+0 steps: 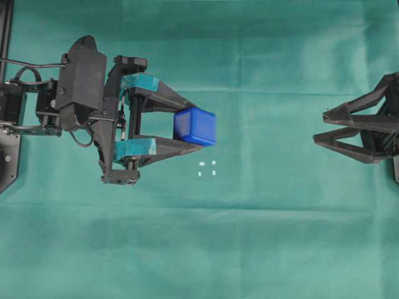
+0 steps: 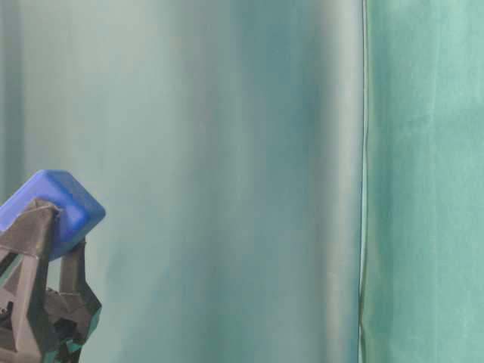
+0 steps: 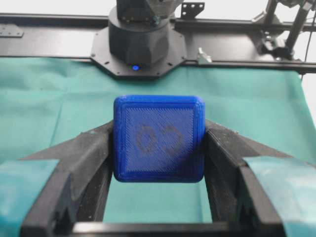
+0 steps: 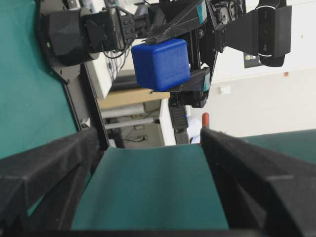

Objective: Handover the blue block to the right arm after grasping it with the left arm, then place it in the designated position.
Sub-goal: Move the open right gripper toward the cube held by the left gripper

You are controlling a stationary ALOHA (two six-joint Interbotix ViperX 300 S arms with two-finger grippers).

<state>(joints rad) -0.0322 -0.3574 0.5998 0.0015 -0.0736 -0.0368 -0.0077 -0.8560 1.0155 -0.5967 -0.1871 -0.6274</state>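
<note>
Left claw (image 1: 198, 129) gripping blue block (image 1: 195, 126) aloft; right claw (image 1: 319, 128) gaping, well apart. Right needing squared approach, pinching block's free faces before left releasing.

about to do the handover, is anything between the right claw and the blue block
Nothing visible. The blue block sits clamped in the left claw, lifted off the green cloth. The right claw is open at the far side, facing it, with only bare cloth below the gap between them.
</note>
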